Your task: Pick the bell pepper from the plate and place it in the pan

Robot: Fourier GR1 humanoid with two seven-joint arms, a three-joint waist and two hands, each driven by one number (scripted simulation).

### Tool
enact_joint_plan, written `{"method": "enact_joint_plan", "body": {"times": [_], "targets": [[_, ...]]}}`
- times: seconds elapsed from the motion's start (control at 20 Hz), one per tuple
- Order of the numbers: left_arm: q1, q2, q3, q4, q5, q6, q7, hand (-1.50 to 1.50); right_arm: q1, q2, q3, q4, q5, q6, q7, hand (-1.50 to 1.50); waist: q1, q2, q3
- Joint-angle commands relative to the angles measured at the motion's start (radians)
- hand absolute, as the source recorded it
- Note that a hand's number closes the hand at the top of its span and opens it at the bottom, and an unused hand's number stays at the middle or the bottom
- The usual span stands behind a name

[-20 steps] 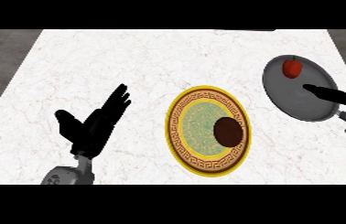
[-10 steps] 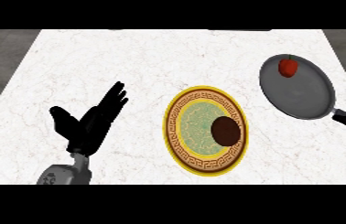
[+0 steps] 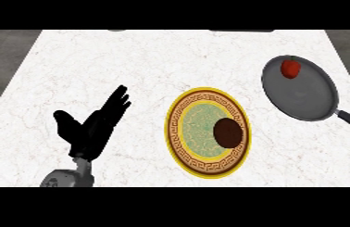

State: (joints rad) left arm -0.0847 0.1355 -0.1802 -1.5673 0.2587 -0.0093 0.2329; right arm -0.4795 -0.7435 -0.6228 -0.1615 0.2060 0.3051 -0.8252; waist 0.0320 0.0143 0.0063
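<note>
A small red bell pepper [image 3: 290, 68] lies inside the grey pan [image 3: 308, 98] at the right, near the pan's far rim. The round plate [image 3: 207, 131], yellow-rimmed with a patterned green middle, sits at the centre and bears a dark brown round patch [image 3: 228, 133] on its right side. My left hand [image 3: 92, 126] rests at the lower left of the counter, fingers straight and pointing up and to the right, holding nothing. The right hand does not show.
The white marbled counter [image 3: 137, 59] spreads behind and left of the plate. The pan's dark handle [image 3: 344, 115] runs off the right edge. Dark floor shows past the counter's left edge.
The right hand, seen over the pan a second ago, has withdrawn out of view. The pepper stays in the pan. The left hand has barely moved.
</note>
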Motion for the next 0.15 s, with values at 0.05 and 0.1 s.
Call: {"method": "enact_joint_plan", "body": {"times": [0.05,0.1], "targets": [[-0.019,-0.016,-0.009,-0.014,-0.017,0.015,0.015,0.0,0.017,-0.022,0.007,0.005,0.001,0.075,-0.042,-1.5,0.0,0.0,0.001],[-0.011,0.016,0.034,-0.021,0.025,-0.015,0.04,0.0,0.056,-0.024,0.019,-0.001,0.006,0.102,-0.066,-1.5,-0.008,-0.004,-0.001]]}}
